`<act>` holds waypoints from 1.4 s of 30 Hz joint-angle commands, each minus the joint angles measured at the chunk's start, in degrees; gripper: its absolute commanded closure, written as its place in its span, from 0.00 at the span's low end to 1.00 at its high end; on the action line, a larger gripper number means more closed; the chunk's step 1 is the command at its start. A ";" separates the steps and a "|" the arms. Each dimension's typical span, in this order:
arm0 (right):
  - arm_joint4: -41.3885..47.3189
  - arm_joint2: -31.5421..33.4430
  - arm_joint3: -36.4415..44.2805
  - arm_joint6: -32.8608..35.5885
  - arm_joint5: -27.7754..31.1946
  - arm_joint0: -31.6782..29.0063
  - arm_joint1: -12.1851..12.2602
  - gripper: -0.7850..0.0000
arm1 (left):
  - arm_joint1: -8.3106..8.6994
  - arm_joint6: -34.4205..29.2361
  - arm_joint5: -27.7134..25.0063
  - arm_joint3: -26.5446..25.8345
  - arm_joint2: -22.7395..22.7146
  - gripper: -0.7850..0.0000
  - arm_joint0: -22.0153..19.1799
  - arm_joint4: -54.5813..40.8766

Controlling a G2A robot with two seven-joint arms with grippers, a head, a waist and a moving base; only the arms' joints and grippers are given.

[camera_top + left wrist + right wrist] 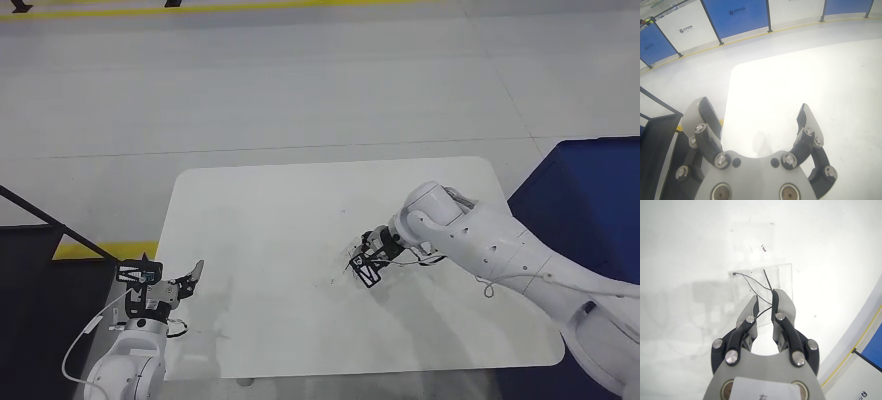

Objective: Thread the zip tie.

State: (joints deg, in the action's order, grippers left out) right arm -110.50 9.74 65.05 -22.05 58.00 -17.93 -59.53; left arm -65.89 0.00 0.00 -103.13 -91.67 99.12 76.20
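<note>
White bench [300, 200] is carrying everything. Left jaws are gaping wide at the top view's lower left; right jaws are standing narrowly apart at centre, astride strands of the black zip tie [768, 280] on a clear plate [785, 275]. I'm worrying that closing off-centre flicks the springy strap away. I'm counting two jaw sets, one plate, one tie head; crossing strands might be two ties.

Zip tie [767, 279] recorded as thin, smooth black plastic. Plate [783, 279] beneath it: clear, glossy plastic. Table [300, 220]: white, smooth, dull sheen, dark specks noted. Pads [774, 302] on right gripper [765, 293] and left gripper [753, 101]: ribbed black rubber; shells smooth grey, bolts polished metal.
</note>
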 commanded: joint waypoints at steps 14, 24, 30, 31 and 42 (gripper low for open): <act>-10.82 0.00 -9.39 -8.09 0.00 1.29 -7.19 0.75 | 0.00 0.00 0.00 0.00 0.00 0.00 0.00 0.00; -24.75 0.00 -17.19 -20.05 0.00 2.29 -12.94 0.73 | 0.00 0.00 0.00 0.00 0.00 0.00 0.00 0.00; -29.92 0.00 -18.18 -24.25 0.00 3.41 -15.75 0.71 | 0.00 0.00 0.00 0.00 0.00 0.00 0.00 0.00; -30.06 0.00 -17.81 -24.25 0.00 3.62 -15.93 0.71 | 0.00 0.00 0.00 0.00 0.00 0.00 0.00 0.00; -30.42 0.00 -11.01 -24.25 0.00 6.04 -12.26 0.73 | 0.00 0.00 0.00 0.00 0.00 0.00 0.00 0.00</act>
State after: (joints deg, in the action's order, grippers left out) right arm -139.99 9.74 54.74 -46.30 58.00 -12.33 -72.13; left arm -65.89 0.00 0.00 -103.13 -91.67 99.12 76.20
